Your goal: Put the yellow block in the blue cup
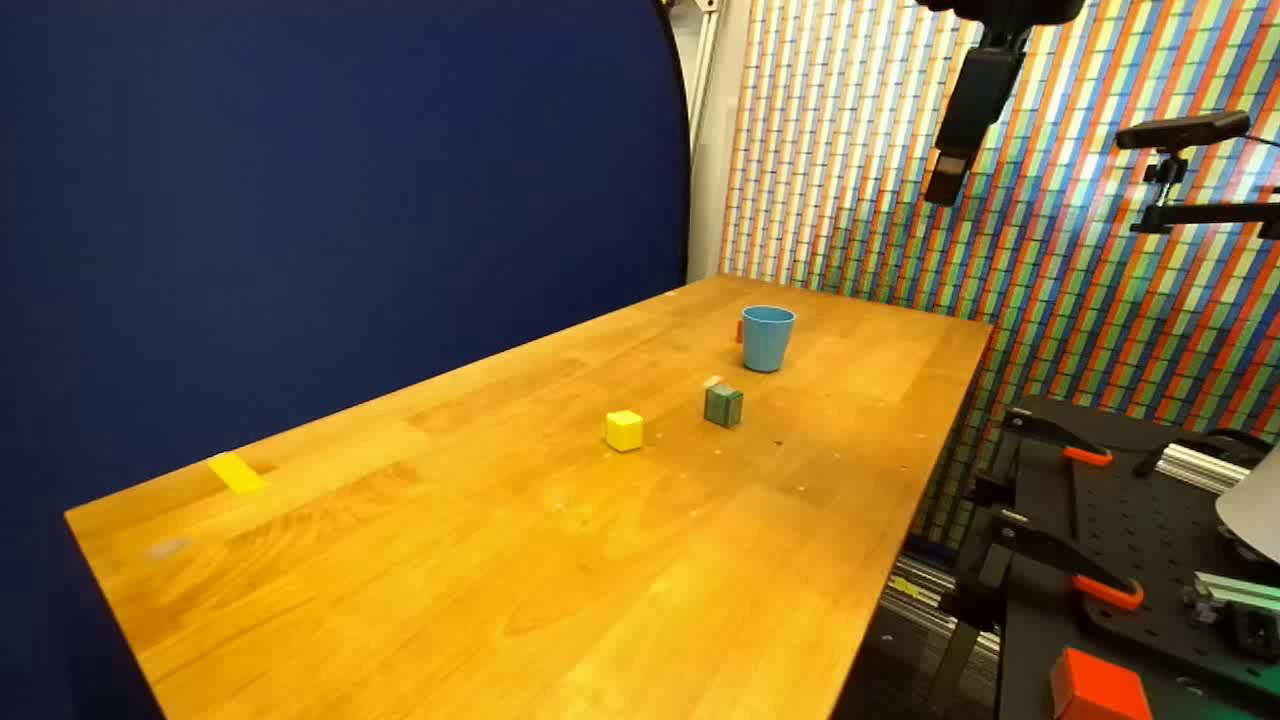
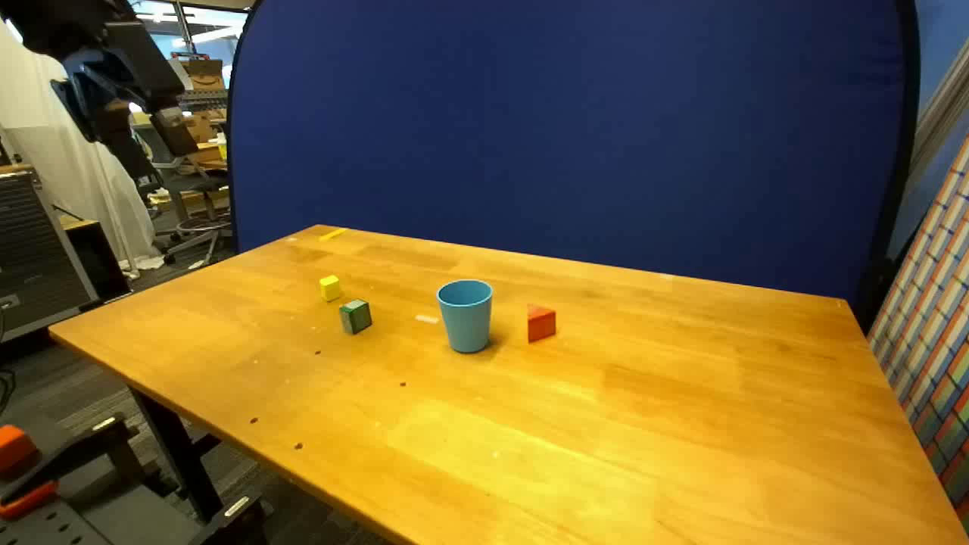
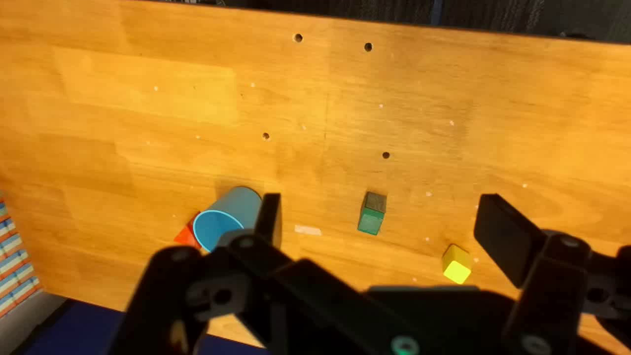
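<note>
The yellow block (image 1: 624, 431) is a small bright cube standing on the wooden table; it also shows in an exterior view (image 2: 330, 288) and in the wrist view (image 3: 457, 264). The light-blue cup (image 1: 767, 340) stands upright on the table, also seen in an exterior view (image 2: 466, 316). In the wrist view the cup (image 3: 219, 227) is partly hidden behind a finger, and the visible part of its inside shows nothing. My gripper (image 3: 382, 217) is open and empty, high above the table. It hangs well above the blocks in both exterior views (image 1: 947, 178) (image 2: 157, 144).
A dark green block (image 2: 355, 316) stands between the yellow block and the cup. A red block (image 2: 541, 323) sits close to the cup on its far side. A flat yellow patch (image 1: 237, 473) lies near a table corner. A camera on an arm (image 1: 1182, 130) stands beyond the table.
</note>
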You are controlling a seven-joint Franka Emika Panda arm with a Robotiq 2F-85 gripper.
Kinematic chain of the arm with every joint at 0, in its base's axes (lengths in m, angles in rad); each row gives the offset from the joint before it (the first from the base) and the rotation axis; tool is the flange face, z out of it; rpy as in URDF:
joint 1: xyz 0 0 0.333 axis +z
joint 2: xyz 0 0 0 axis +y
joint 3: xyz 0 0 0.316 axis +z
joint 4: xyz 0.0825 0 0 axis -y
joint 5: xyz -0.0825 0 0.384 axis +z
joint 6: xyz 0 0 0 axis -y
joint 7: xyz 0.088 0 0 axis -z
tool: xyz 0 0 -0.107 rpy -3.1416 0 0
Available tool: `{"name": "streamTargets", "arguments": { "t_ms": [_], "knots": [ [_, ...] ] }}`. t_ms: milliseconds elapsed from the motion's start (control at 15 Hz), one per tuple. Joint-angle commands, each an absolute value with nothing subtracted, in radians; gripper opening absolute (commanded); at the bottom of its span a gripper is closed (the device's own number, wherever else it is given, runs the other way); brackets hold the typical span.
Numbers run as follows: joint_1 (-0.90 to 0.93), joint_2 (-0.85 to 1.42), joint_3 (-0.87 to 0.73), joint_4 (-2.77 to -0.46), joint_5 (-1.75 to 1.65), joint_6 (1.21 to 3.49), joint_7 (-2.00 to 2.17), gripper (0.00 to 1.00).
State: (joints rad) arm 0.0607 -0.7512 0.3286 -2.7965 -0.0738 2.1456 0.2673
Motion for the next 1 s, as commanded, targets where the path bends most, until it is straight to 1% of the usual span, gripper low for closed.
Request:
{"name": "streamTargets", "arguments": {
  "t_ms": [0,267,400,667,933],
  "knots": [
    [0.081,-0.746,0.309,-2.795,-0.091,2.142,0.281,1.00],
    [0.081,-0.746,0.309,-2.795,-0.091,2.142,0.281,1.00],
    [0.063,-0.653,0.317,-2.795,-0.087,2.257,0.304,1.00],
    [0.025,-0.388,0.368,-2.762,-0.055,2.562,0.310,1.00],
    [-0.023,-0.117,0.398,-2.672,-0.091,2.751,0.302,1.00]
  ]
}}
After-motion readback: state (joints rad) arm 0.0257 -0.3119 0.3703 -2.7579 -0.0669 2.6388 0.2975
